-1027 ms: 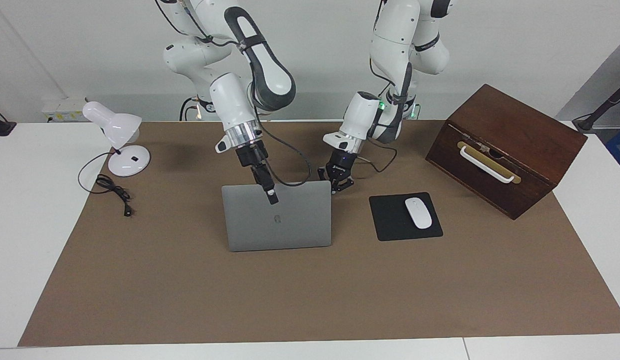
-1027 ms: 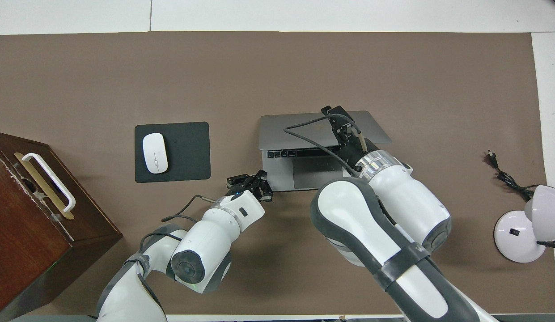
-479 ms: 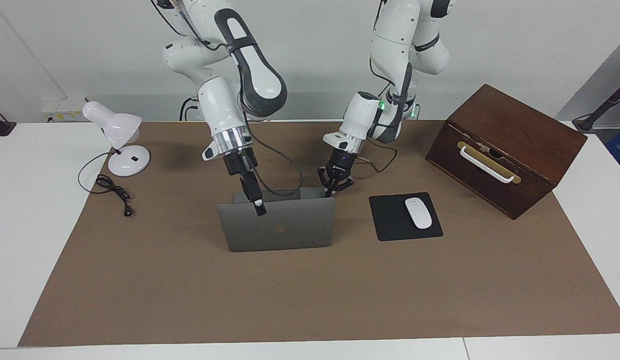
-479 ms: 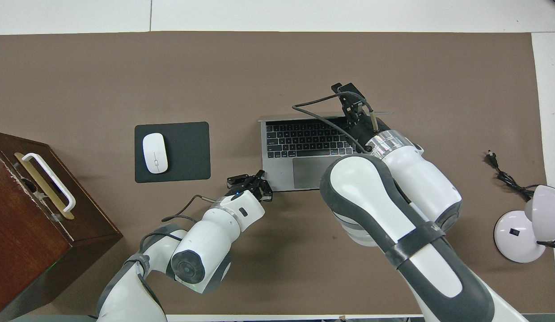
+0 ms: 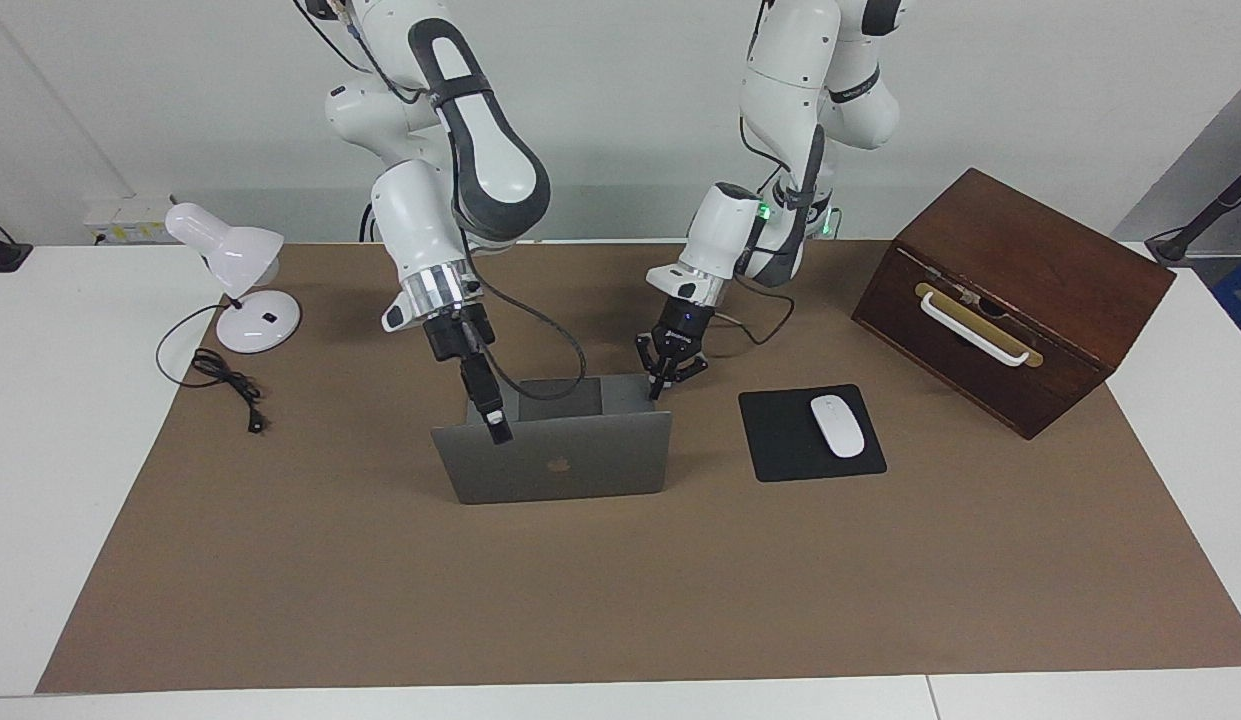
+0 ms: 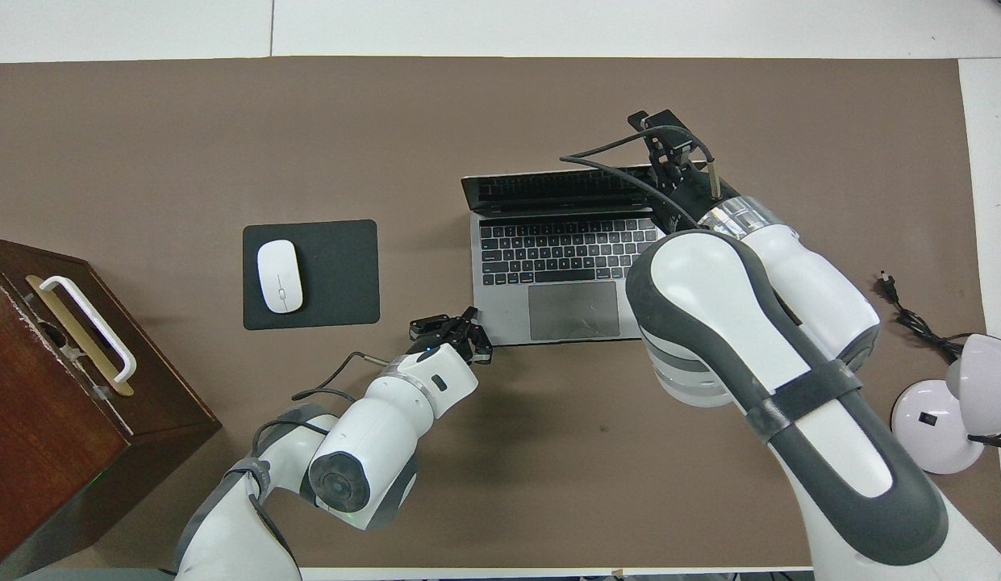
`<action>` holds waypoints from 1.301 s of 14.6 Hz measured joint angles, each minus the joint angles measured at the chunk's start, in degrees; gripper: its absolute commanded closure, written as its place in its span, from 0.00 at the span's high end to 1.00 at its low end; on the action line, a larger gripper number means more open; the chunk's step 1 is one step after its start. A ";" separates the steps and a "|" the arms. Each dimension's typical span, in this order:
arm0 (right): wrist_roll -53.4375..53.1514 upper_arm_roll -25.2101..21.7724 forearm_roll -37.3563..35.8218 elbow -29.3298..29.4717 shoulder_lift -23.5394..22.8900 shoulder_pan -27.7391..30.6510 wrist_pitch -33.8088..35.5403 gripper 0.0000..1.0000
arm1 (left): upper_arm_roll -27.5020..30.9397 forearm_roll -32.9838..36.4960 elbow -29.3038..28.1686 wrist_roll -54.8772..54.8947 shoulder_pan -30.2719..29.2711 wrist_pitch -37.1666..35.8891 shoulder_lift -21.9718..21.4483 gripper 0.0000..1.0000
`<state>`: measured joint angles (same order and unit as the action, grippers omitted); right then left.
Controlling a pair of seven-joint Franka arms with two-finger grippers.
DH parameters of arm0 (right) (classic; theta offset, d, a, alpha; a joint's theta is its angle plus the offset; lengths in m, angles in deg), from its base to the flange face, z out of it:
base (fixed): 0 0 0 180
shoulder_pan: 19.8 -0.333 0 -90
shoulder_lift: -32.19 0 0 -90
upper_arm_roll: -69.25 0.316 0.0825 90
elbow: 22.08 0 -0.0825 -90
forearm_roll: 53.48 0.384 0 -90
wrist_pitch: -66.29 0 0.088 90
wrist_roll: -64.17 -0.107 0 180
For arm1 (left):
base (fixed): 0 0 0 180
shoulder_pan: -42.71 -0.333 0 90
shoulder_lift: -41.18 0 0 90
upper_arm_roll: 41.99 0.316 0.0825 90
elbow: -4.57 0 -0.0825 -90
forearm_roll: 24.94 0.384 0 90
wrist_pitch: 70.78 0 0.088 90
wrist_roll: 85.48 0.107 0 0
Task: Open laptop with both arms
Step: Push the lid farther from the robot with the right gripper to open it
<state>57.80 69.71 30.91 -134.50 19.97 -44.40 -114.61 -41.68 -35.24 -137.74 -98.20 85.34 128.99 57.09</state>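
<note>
Facing view: the laptop (image 5: pixel 560 455) stands open on the brown mat (image 5: pixel 620 590), approx. mid-table, lid raised w/ its logo side to the camera and its base lying toward the robots. The right gripper (image 5: pixel 496 428) is at the lid's top edge, at the corner toward the right arm's end; the black finger overlaps the lid's outer face. Whether its fingers are spread or pinching the edge cannot be told. The left gripper (image 5: pixel 662 385) is down at the base corner toward the left arm's end, fingertips pressed together w/ nothing between them, outer links splayed; tip at the base, contact probable but not certain. Black mouse pad (image 5: pixel 810 432) w/ white mouse (image 5: pixel 837 425) lies beside the laptop, toward the left arm's end. Wooden box (image 5: pixel 1010 300) w/ a white handle sits at that end. White desk lamp (image 5: pixel 235 285) w/ black cord (image 5: pixel 225 378) sits at the right arm's end.

Overhead view: keyboard and trackpad exposed; screen tilted back, away from the robots. Right gripper is over the lid's top edge, at the corner toward the right arm's end. Left gripper is at the base's robot-side corner, just beside the trackpad area. Mouse pad and mouse lie beside the laptop, apart from it.
</note>
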 measured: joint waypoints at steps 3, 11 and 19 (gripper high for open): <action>0.33 -0.01 0.00 0.47 -0.04 1.08 1.27 1.00 | 0.00 -0.04 0.00 0.00 0.01 0.01 0.00 0.00; 0.34 0.32 0.00 2.31 -0.55 1.42 1.45 1.00 | 0.02 -0.19 0.00 0.00 0.13 0.02 0.00 0.00; 0.57 0.21 -4.01 3.86 -1.05 1.57 3.77 1.00 | 0.18 -0.21 0.00 0.00 0.32 0.03 0.00 0.00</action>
<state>58.37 69.92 26.90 -130.63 18.91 -42.82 -110.84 -41.51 -35.46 -137.74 -98.20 85.66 129.02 57.09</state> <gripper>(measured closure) 0.000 0.991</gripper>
